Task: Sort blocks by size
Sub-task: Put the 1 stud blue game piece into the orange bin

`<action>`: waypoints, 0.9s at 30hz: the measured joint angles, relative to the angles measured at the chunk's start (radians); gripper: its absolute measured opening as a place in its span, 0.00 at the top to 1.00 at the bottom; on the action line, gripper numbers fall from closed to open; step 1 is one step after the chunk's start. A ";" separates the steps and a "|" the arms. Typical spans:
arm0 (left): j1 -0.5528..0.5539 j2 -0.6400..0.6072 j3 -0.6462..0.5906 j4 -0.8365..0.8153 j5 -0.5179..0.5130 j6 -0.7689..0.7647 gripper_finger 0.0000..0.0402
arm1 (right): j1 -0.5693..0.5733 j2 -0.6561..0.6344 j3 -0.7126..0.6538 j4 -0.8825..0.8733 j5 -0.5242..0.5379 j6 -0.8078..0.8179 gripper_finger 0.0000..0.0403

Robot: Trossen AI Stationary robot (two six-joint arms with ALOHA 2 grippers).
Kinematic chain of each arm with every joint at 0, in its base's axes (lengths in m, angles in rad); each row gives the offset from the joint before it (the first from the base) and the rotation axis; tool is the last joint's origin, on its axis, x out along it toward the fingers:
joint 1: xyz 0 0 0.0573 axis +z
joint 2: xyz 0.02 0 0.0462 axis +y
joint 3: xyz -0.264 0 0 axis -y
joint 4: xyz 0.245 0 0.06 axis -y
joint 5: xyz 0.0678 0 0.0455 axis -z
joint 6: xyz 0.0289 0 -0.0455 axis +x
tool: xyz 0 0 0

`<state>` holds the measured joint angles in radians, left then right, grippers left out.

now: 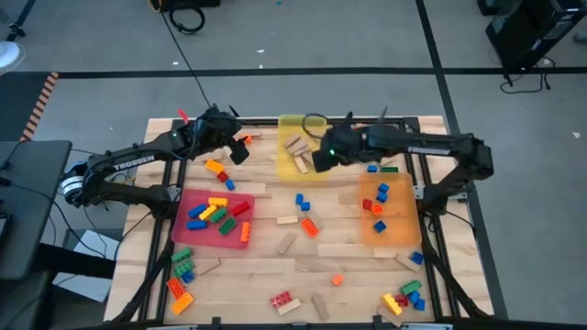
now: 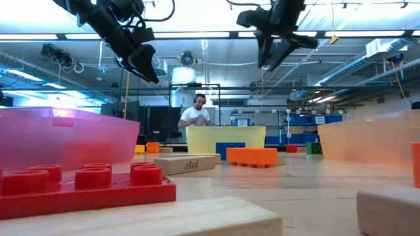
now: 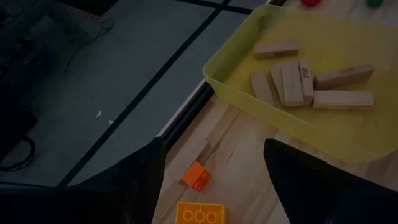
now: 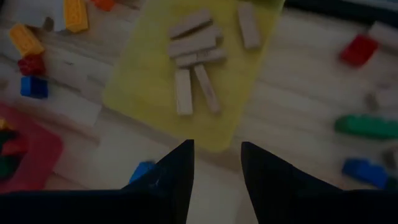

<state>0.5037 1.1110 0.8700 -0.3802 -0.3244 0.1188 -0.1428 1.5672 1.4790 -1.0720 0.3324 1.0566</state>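
My right gripper (image 4: pixel 216 180) hangs empty, fingers parted, over the near edge of the yellow tray (image 4: pixel 149 81) of wooden blocks (image 4: pixel 194 53), while my left gripper (image 3: pixel 211 186) waits open beside it.

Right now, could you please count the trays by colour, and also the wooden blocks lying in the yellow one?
Red tray: 1
Yellow tray: 1
Orange tray: 1
Wooden blocks in the yellow tray: 7
Total: 10
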 joint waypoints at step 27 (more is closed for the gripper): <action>0.000 0.008 0.000 0.024 0.000 -0.045 0.30 | 0.123 -0.441 -0.684 0.630 -0.097 -0.113 0.70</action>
<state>0.5037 1.1191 0.8700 -0.3559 -0.3244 0.0737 -0.0201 1.1264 0.7949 -0.4419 0.2357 0.9436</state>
